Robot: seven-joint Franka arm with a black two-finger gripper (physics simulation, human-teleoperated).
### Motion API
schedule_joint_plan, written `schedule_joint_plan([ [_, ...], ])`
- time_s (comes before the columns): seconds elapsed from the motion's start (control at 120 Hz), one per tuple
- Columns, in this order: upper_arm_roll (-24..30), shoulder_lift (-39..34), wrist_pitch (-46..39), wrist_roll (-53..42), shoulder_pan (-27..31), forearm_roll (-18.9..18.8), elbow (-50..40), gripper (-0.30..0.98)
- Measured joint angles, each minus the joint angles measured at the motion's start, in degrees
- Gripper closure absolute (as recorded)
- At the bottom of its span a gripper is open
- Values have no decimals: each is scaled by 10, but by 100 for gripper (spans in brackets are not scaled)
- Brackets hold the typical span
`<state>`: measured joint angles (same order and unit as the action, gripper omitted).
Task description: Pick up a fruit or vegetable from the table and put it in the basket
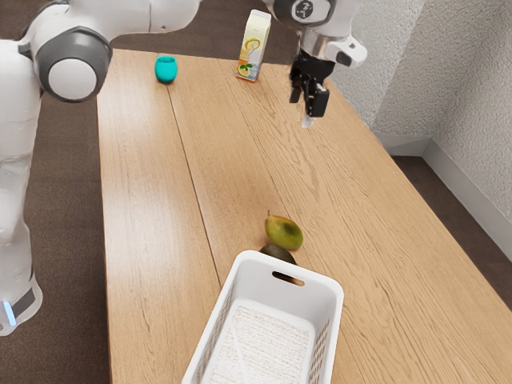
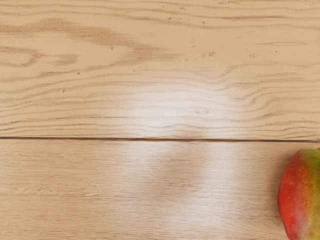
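Observation:
My black gripper [image 1: 308,112] hangs in the air over the far part of the table in the exterior view, open, with no fruit between its fingers. A green-yellow mango [image 1: 284,232] lies on the table beside the basket, well away from the gripper. In the wrist view a red and green mango [image 2: 301,195] is partly cut off at the edge. A dark, rounded fruit or vegetable [image 1: 278,254] sits between the mango and the white basket [image 1: 313,287], partly hidden by the basket's rim. The basket's visible inside holds no fruit.
A teal cup [image 1: 166,70] and an upright juice carton [image 1: 254,46] stand near the table's far edge. The wooden table [image 1: 148,216] extends from them to the basket; a wall runs along the exterior view's right.

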<state>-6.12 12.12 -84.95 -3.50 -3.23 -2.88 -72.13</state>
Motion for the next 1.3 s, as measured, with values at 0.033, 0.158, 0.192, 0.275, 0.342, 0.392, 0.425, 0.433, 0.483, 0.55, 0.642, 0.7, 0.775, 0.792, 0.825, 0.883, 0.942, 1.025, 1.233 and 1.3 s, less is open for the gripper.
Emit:
schedule_joint_plan([
  [0.033, -2, 4, 1, 0, -1, 0, 3, 0],
  [0.158, -20, -8, -10, -1, -4, 1, -36, 0],
  [0.192, -25, -34, -32, -1, -6, 1, -97, 0],
  [0.275, -30, -95, -98, -2, -19, 1, -224, 0],
  [0.342, -31, -133, -143, -2, -34, 0, -283, 0],
  [0.392, -32, -153, -176, -2, -46, -1, -321, 0],
  [0.425, -33, -160, -195, -2, -56, -2, -334, 0],
  [0.433, -33, -161, -200, -2, -60, -2, -337, 0],
  [0.483, -35, -165, -222, -3, -82, -3, -345, 0],
  [0.55, -35, -168, -244, -3, -110, -4, -350, 0],
  [0.642, -38, -169, -265, -3, -127, -4, -358, 0],
  [0.7, -44, -169, -274, -4, -125, -4, -362, 0],
  [0.775, -47, -169, -282, -4, -116, -4, -364, 0],
  [0.792, -47, -168, -284, -4, -115, -4, -365, 0],
  [0.825, -47, -168, -286, -4, -114, -4, -366, 0],
  [0.883, -48, -169, -290, -4, -118, -4, -368, 0],
  [0.942, -48, -167, -293, -4, -122, -4, -372, 0],
  [1.025, -48, -158, -296, -5, -124, -3, -374, 0],
  [1.233, -48, -148, -301, -5, -128, 0, -399, 0],
  [1.3, -48, -148, -302, -5, -134, 0, -407, 0],
])
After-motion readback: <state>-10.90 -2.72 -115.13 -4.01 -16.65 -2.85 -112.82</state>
